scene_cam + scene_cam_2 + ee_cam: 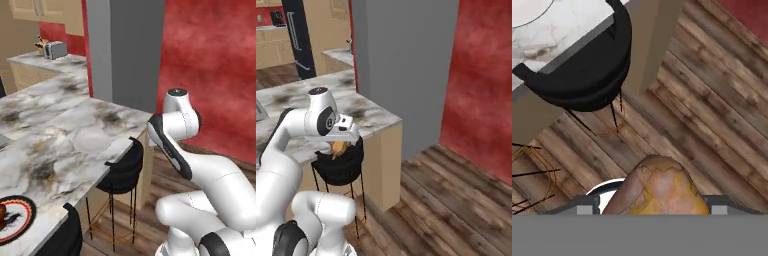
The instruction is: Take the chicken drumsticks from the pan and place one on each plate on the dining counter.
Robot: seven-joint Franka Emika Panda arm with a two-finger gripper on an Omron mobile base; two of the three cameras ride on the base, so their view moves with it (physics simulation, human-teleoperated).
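A grey pillar [132, 50] rises from the far end of the dining surface [50, 150], with a red wall [210, 65] behind it and wooden floor [456, 200] beyond the surface's end. Two dark stools stand tucked under the near edge: one stool [122, 167] sits just below the white plate, another stool [65, 235] nearer the patterned plate. On a farther counter by the wall rests a toaster [54, 49]. The white plate [92, 140] lies on the marbled top close to the edge and carries nothing. The patterned plate [12, 217], at the lower left of the left base view, holds the dark reddish-brown drumstick [2, 212] near its rim, partly cut off by the frame. In the right base view the hand [338, 149] hangs off the edge of the surface, over the open floor beside the stool, and a bit of golden-yellow shows between its fingers. The hand view shows the paler drumstick [659, 190] clamped between the two finger tips, its rounded meaty end pointing away from the camera toward the floor, so its long axis runs roughly along the hand's own line. The stool seat and the surface's corner, with a sliver of the white plate, lie in the top left of that view, well apart from the drumstick.
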